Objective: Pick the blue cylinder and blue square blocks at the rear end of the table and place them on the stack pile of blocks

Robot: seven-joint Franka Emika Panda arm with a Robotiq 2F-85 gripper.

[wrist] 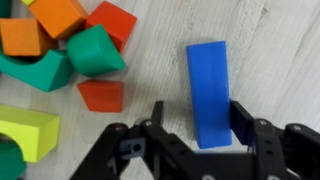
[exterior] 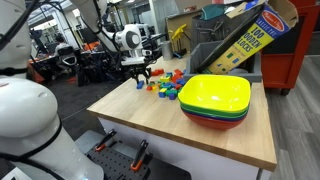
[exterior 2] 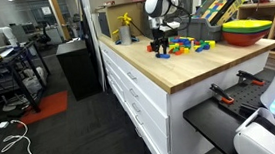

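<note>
Partly open, jaws astride blue block [wrist: 208, 90] (gap on one side).

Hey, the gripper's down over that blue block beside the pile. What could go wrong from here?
The gripper straddles only the near end of the blue block, so the block may pivot or slip when lifted.
One finger sits nearly against the block while the other side shows a gap; closing could shove it sideways.
The red wedge lies close by and could get nudged.

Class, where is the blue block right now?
In the wrist view, the blue block lies on the table between the jaws of the gripper, right of the red wedge.
</note>
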